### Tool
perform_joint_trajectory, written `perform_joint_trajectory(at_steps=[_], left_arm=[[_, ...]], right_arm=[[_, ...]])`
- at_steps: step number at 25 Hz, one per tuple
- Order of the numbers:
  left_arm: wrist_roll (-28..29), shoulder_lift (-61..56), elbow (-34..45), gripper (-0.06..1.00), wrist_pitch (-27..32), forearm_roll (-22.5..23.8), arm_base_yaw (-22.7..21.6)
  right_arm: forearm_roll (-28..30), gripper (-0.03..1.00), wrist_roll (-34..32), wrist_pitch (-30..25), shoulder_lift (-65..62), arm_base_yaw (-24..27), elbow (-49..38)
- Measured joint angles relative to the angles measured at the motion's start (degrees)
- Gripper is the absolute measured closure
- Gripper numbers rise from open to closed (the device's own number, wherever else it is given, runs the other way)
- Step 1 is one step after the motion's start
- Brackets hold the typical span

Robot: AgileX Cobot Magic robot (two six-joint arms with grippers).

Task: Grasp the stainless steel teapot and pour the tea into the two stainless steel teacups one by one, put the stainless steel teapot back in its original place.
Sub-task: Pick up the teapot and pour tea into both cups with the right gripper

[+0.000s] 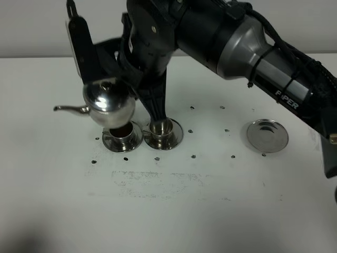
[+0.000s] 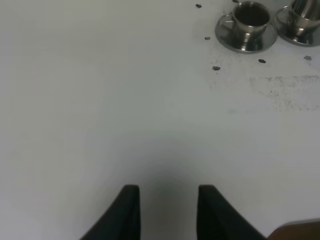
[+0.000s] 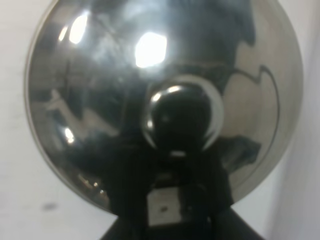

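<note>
Teapot (image 1: 108,101) hangs level in the air just above the full cup (image 1: 120,140), whose tea (image 1: 122,130) shows dark near the brim. Its spout (image 1: 66,109) points away from that cup, on the side opposite the other cup (image 1: 161,129). The other cup stands just beside the full cup and shows no tea that I can see, so I judge the second pour to be the step in hand.

To do it well, carry the teapot level across the full cup until the spout tip sits low over the other cup's mouth. Then tip slowly and level off short of the brim. The disc (image 1: 267,136), well apart from the full cup and beyond the other cup, carries nothing and is ready for the return.

The right arm reaches in from the disc's side and passes over the other cup, its wrist bent down above the teapot. The right gripper (image 3: 172,207) is clamped on the handle, I judge, since the teapot hangs from it. Its wrist view looks straight down on the knob (image 3: 180,117).

The left gripper (image 2: 167,192) hovers with jaws apart, holding nothing, over the table (image 2: 100,100), well apart from the full cup.
</note>
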State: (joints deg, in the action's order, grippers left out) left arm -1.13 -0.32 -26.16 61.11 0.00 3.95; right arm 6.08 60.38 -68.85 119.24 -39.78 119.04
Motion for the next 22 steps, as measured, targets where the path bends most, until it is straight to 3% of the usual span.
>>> perform_joint_trajectory(at_steps=[5, 9, 12, 22], left_arm=[[0.0, 0.0, 0.0, 0.66, 0.0, 0.0, 0.0], [0.0, 0.0, 0.0, 0.66, 0.0, 0.0, 0.0], [0.0, 0.0, 0.0, 0.66, 0.0, 0.0, 0.0], [0.0, 0.0, 0.0, 0.66, 0.0, 0.0, 0.0]], right_arm=[[-3.1, 0.76, -10.4, 1.2, -2.2, -2.2, -10.8], [-6.1, 0.76, -22.1, 5.8, -1.7, -3.9, -12.4], [-6.1, 0.76, -27.1, 7.2, -0.5, -4.0, -12.4], [-5.7, 0.76, -30.4, 8.1, 7.6, -3.9, -12.6]])
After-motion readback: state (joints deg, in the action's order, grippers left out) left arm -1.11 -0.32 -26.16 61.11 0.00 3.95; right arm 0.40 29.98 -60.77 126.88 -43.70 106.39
